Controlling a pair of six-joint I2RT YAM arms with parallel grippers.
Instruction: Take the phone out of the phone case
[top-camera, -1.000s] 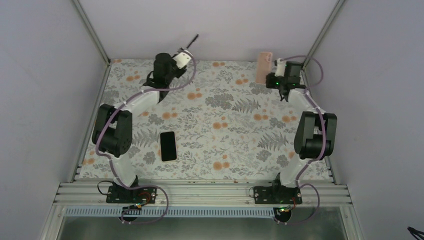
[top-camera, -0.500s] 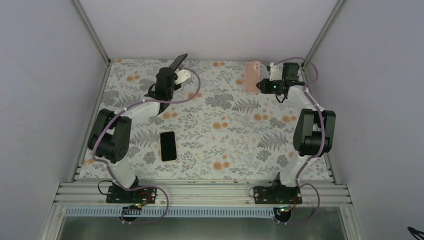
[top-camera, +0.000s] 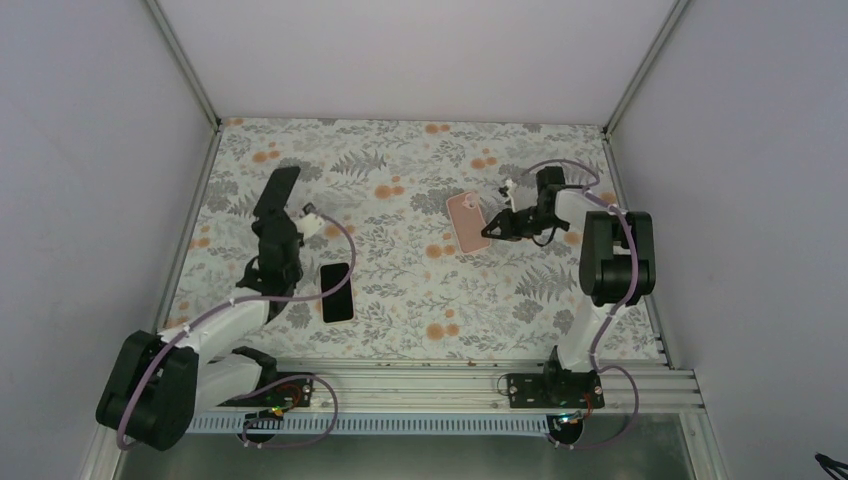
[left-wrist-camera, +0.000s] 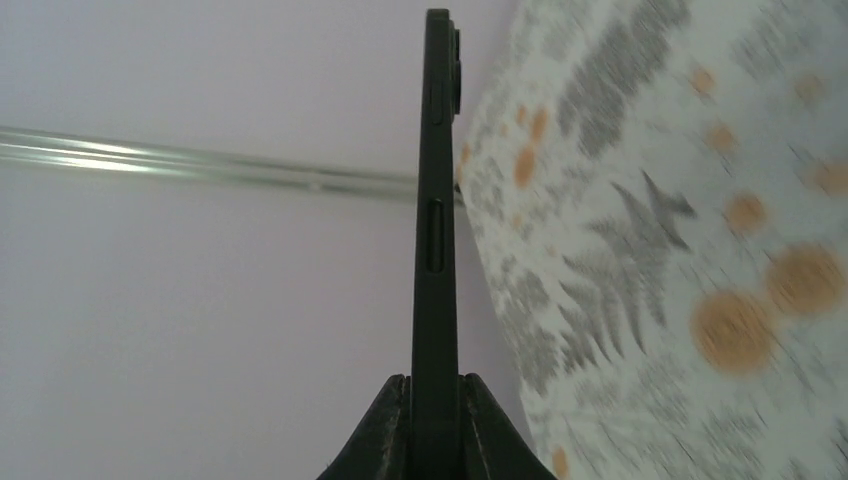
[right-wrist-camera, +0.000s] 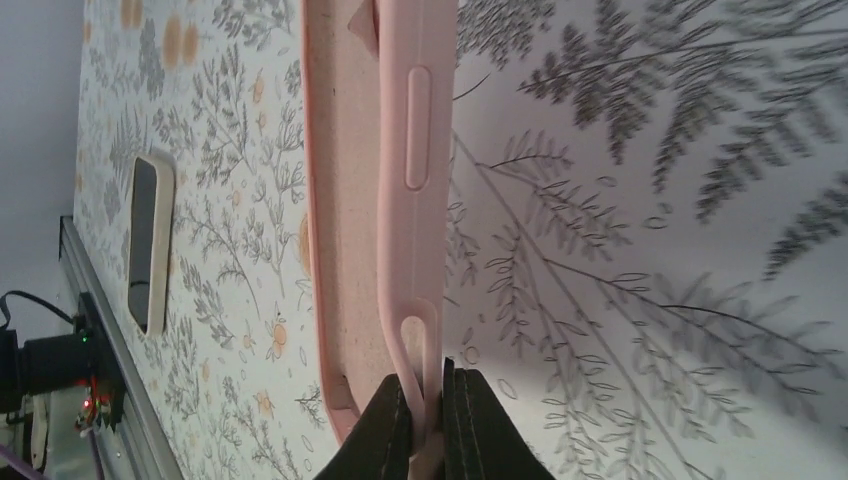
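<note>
My left gripper (top-camera: 276, 222) is shut on the bottom end of a black phone (top-camera: 277, 192) and holds it above the left side of the table. In the left wrist view the phone (left-wrist-camera: 436, 200) stands edge-on between the fingers (left-wrist-camera: 388, 430). My right gripper (top-camera: 492, 228) is shut on the edge of an empty pink phone case (top-camera: 467, 222), held low over the table right of centre. In the right wrist view the case (right-wrist-camera: 350, 200) shows its bare inside, and the fingertips (right-wrist-camera: 465, 420) pinch its rim.
A second dark phone (top-camera: 337, 292) lies flat on the floral tablecloth (top-camera: 420, 270), just right of my left arm; it also shows in the right wrist view (right-wrist-camera: 147, 245). Grey walls and aluminium posts (top-camera: 185, 65) enclose the table.
My left arm has swung from the back of the table toward the near left, carrying the black phone. My right arm has brought the pink case from the back right corner down toward the middle.
</note>
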